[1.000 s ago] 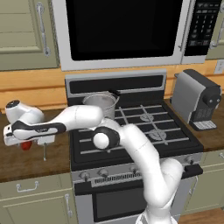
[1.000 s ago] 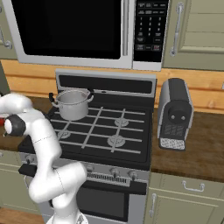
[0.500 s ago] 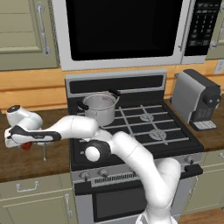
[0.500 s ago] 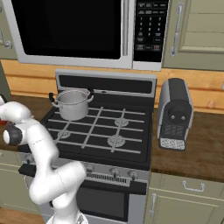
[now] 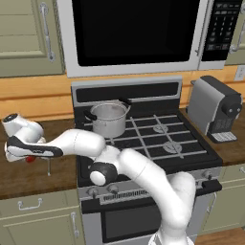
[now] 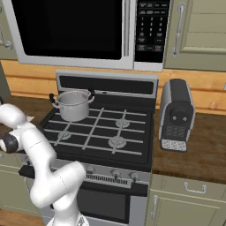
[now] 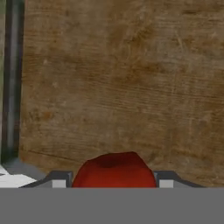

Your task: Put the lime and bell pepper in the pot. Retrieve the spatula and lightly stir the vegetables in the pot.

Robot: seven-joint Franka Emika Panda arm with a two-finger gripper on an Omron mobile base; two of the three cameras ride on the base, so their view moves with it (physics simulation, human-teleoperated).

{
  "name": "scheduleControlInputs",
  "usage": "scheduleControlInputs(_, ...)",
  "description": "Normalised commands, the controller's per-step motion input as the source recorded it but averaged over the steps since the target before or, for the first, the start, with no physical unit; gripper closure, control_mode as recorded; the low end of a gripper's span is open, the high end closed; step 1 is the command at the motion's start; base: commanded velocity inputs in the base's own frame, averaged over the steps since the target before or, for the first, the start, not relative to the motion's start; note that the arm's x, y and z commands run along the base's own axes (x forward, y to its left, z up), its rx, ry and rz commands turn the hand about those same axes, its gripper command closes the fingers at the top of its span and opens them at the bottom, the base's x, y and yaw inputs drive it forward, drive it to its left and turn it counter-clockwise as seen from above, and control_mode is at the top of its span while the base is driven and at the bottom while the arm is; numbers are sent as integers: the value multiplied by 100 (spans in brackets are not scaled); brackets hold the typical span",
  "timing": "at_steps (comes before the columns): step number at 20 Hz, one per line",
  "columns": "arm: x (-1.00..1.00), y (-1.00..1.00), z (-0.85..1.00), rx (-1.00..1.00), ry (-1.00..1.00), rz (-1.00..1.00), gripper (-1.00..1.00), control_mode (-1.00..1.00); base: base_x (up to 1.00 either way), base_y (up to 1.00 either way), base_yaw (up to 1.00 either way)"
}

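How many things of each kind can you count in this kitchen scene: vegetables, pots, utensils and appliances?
Vegetables: 1 (bell pepper)
Pots: 1 (pot)
Utensils: 1 (spatula)
Appliances: 3 (microwave, stove, coffee machine)
Total: 6

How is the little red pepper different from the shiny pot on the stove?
The bell pepper is red and lumpy; the pot is shiny steel and smooth. The bell pepper is tiny, while the pot is far bigger, with black side handles. The bell pepper sits between the gripper's fingers over the wooden counter; the pot stands upright on the stove, untouched. Both are roundish.
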Motion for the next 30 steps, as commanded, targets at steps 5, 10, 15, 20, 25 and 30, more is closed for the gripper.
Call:
scheduleControlInputs(5,-99,-99,28,-1,-16,8,100,-100,0,0,0)
scheduleControlInputs(10,-99,-100,44,-3,-14,16,100,-100,0,0,0)
scheduleControlInputs(15,-78,-100,40,0,-10,19,100,-100,0,0,0)
scheduleControlInputs(20,-54,-100,29,0,-6,18,100,-100,0,0,0)
scheduleControlInputs(25,-15,-100,46,7,-6,11,100,-100,0,0,0)
scheduleControlInputs(30,10,-100,49,24,-1,4,100,-100,0,0,0)
